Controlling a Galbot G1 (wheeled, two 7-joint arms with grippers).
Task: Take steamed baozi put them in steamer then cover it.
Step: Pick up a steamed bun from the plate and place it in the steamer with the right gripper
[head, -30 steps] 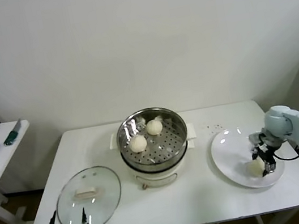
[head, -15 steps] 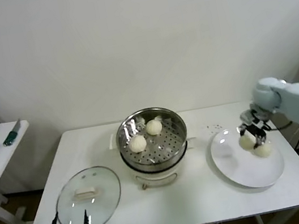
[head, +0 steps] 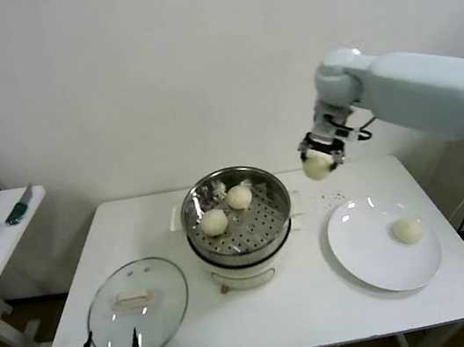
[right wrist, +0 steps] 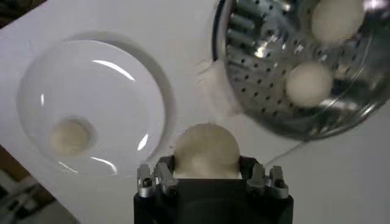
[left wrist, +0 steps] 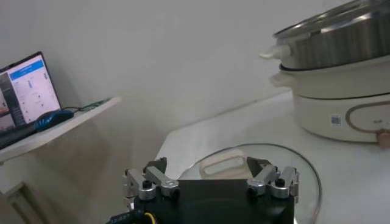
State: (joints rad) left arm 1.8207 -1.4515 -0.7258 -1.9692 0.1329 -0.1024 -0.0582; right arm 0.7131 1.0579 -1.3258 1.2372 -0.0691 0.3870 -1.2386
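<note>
Head view: a bun is being gripped by the right gripper in the air, between steamer and plate. The lid is lying flat, its handle crosswise.

Left wrist view: the left gripper is being held wide open, empty, beside the lid.

Right wrist view: the bun is being clasped by the fingers; two buns are sitting in the steamer.

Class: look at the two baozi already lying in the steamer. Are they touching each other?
Apart. The head view shows bare perforated steamer floor between the front baozi and the rear baozi; the right wrist view shows the same gap.
</note>
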